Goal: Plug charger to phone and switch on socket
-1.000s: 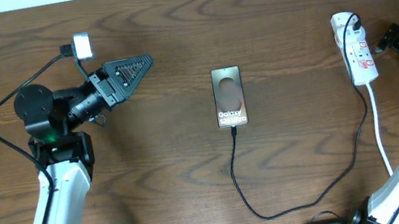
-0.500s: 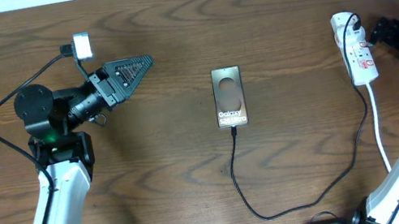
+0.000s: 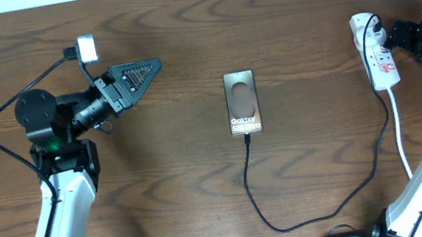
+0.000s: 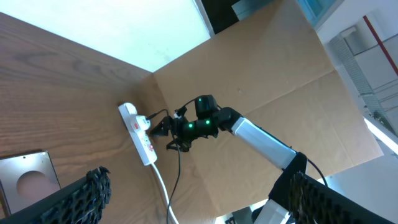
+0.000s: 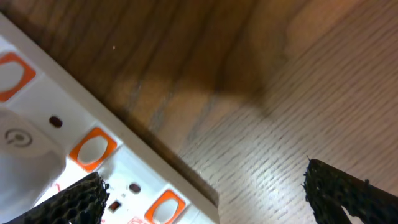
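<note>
The phone [image 3: 242, 102] lies flat at the table's middle, its "Galaxy" lettering near its front end. The charger cable [image 3: 251, 190] meets the phone's front edge, loops forward and right, and runs up to a black plug [image 3: 371, 24] seated in the socket strip [image 3: 378, 58] at the right. My right gripper [image 3: 399, 36] is open, right beside the strip's right edge. Its wrist view shows the strip's face [image 5: 68, 180] with orange switches [image 5: 92, 149] between the fingers. My left gripper [image 3: 151, 64] is open and empty, far left of the phone. The strip also shows in the left wrist view [image 4: 139, 129].
The strip's white cord [image 3: 401, 137] runs toward the table's front edge, to the right of the black cable. A brown cardboard wall [image 4: 261, 74] stands behind the table's right side. A small white box [image 3: 86, 47] sits above the left arm.
My right gripper has moved left and slightly back, a little closer to the strip. The left arm, phone and cable have not moved.
</note>
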You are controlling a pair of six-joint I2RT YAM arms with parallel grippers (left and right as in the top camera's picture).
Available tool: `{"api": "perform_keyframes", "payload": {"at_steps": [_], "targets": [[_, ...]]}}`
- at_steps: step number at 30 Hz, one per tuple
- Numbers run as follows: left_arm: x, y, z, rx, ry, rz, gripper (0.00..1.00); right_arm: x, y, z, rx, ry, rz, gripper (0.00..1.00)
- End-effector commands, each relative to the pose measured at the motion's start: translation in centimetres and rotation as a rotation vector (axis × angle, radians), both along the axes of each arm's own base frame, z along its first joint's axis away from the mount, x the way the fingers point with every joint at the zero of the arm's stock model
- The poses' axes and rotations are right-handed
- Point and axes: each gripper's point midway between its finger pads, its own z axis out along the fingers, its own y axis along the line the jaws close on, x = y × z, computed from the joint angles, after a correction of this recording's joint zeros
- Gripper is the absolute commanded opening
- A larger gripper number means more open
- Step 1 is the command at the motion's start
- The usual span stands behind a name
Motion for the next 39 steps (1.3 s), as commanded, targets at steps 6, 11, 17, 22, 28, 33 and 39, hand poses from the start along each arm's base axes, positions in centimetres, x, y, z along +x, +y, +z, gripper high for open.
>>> {"api": "perform_keyframes", "payload": {"at_steps": [6, 11, 17, 22, 28, 33, 39], "targets": [[0.1, 0.2, 0.6, 0.004, -0.024, 0.008, 0.93, -0.4, -0.2, -2.3, -0.026, 0.009, 0.002, 0.99], [0.1, 0.2, 0.6, 0.004, -0.025, 0.008, 0.93, -0.1, -0.2, -3.0, -0.028, -0.018, -0.035, 0.99], [0.1, 0.2, 0.6, 0.004, -0.025, 0.008, 0.93, 0.1, -0.3, -3.3, -0.017, -0.043, -0.117, 0.99], [0.1, 0.2, 0.6, 0.004, -0.025, 0.008, 0.93, 0.3, 0.0, -3.3, 0.006, -0.057, -0.116, 0.99], [0.1, 0.2, 0.6, 0.004, -0.024, 0.008, 0.93, 1.2, 1.4, -3.3, 0.084, -0.097, -0.094, 0.99], [0.1, 0.2, 0.6, 0.004, -0.025, 0.008, 0.93, 1.3, 1.6, -3.2, 0.097, -0.102, -0.090, 0.99], [0.1, 0.2, 0.6, 0.004, -0.024, 0.008, 0.93, 1.7, 2.1, -3.2, 0.124, -0.119, -0.081, 0.99]]}}
